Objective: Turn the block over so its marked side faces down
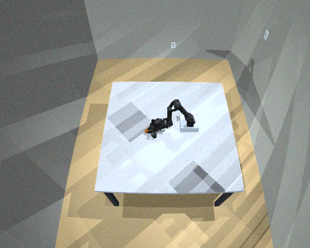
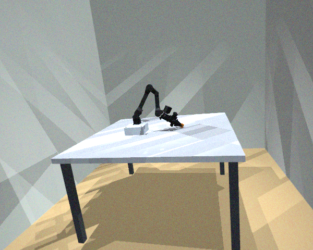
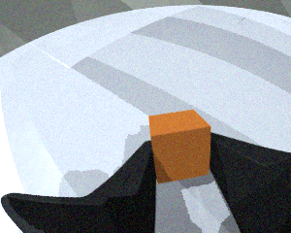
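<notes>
A small orange block (image 1: pixel 145 130) (image 2: pixel 182 125) (image 3: pixel 179 147) sits between the tips of my two black fingers. My gripper (image 1: pixel 148 131) (image 2: pixel 180 124) (image 3: pixel 177 143) is shut on the block and is tilted low, close over the white table (image 1: pixel 155 170) (image 2: pixel 178 145) (image 3: pixel 62 111), left of the arm's base. In the wrist view I see only plain orange faces of the block; no mark shows there. I cannot tell whether the block touches the table.
The arm's white base block (image 1: pixel 189 129) (image 2: pixel 135 129) stands near the table's middle. The table's edges are far from the gripper on all sides. A wooden floor lies below.
</notes>
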Controlling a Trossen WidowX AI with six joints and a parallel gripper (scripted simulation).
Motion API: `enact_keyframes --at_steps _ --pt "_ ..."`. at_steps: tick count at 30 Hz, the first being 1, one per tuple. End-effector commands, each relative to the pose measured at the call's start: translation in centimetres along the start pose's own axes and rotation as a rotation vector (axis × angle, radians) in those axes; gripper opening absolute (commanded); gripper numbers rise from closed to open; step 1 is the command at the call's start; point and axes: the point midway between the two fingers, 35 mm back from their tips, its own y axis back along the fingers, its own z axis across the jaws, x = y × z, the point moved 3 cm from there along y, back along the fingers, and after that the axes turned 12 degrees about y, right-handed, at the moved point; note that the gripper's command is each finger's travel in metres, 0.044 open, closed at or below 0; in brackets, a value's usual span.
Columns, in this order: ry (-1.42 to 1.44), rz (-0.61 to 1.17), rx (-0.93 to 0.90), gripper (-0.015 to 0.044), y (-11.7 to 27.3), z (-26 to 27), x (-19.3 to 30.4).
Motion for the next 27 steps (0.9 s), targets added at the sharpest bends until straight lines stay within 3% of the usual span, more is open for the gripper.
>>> enact_keyframes --at_steps 1,19,27 --pt "0.002 -0.032 0.012 0.0000 0.37 -0.08 0.11" --pt "0.002 -0.053 0.016 0.0000 0.58 -0.12 -0.08" --pt "0.002 -0.053 0.016 0.0210 0.58 -0.12 -0.08"
